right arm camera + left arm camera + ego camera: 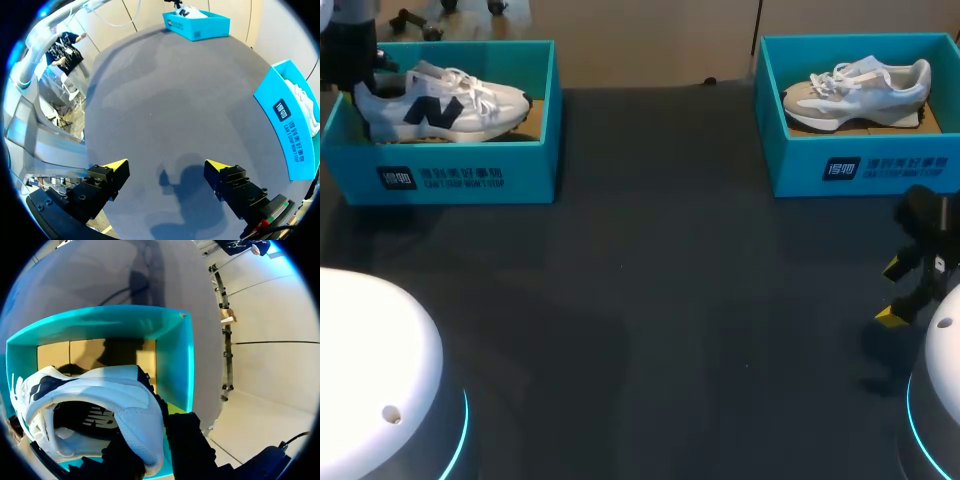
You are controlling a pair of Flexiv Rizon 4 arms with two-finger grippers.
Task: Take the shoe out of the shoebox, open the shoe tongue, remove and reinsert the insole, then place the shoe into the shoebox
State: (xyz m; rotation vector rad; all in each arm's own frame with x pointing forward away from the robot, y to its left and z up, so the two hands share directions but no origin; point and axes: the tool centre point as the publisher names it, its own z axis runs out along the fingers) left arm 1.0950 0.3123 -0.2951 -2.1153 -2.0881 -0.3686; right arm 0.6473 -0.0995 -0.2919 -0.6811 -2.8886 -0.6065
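Just two teal shoeboxes (470, 175) (880, 165) sit on the dark table (650, 300).

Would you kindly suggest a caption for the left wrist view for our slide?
Left gripper closed on the heel of the white shoe inside the teal shoebox.

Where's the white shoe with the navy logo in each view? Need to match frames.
Head view: white shoe in the far-left teal shoebox.
Left wrist view: right at the left end effector, heel nearest, inside the shoebox.
Right wrist view: small white shape in the far shoebox across the table.
Shared landmark: that teal shoebox.
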